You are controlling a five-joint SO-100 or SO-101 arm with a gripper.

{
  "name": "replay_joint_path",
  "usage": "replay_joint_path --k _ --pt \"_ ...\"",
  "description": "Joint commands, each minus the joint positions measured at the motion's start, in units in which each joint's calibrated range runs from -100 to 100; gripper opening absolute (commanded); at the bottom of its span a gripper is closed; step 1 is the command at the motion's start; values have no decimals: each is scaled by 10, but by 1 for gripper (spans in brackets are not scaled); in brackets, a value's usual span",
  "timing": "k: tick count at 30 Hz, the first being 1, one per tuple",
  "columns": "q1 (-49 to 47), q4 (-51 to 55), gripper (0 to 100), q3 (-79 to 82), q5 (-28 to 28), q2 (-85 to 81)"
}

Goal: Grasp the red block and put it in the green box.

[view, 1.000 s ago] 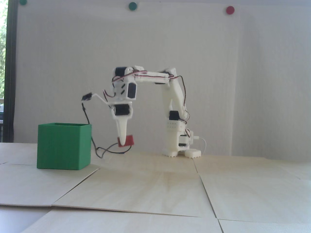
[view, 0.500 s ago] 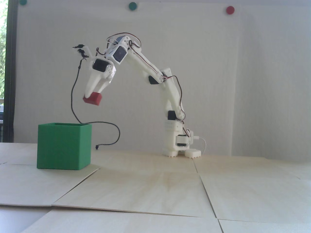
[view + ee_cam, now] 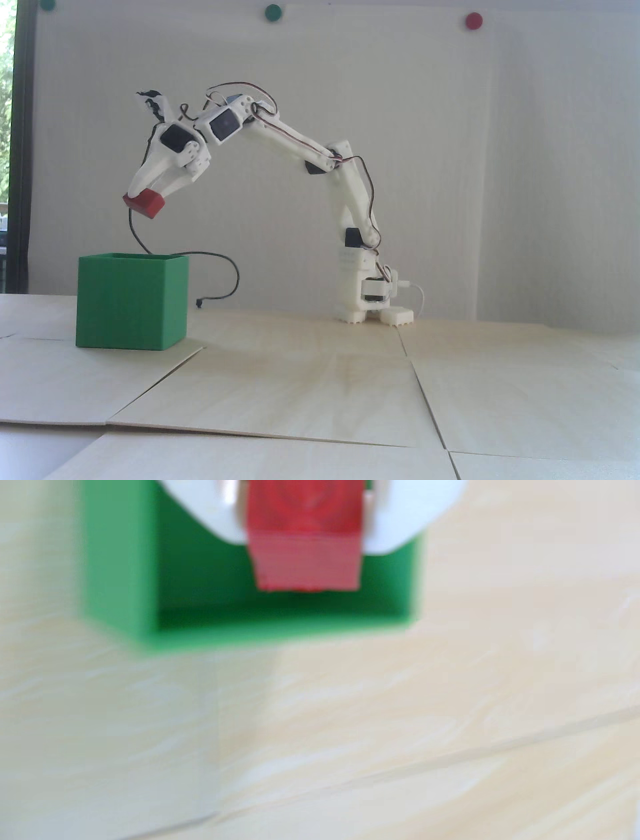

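The tool [image 3: 148, 192] pinches the red block [image 3: 144, 203] between its fingers, and the green box [image 3: 131, 302] stands on the worktop [image 3: 320, 390] directly below it, apparently slightly off-centre in the blurred wrist view.

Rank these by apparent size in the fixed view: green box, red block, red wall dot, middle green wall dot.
1. green box, by far the largest.
2. red block, held in the gripper.
3. red wall dot and middle green wall dot: look alike, unranked.
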Motion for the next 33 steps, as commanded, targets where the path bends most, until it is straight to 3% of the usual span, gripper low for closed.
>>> replay_joint_path --k 1,6,13,16,19,22,30,33 --pt "-39 -41 2 -28 -2 -21" --pt "-48 -37 4 -34 2 -21" --pt "-53 -36 31 -27 2 -21" --pt "-50 -35 26 -27 2 -21" --pt "-53 -13 1 -24 3 -21" --pt "-57 64 5 -25 3 -22" --pt "-157 378 2 -18 -13 -55" --pt "-204 408 2 30 -24 -103"
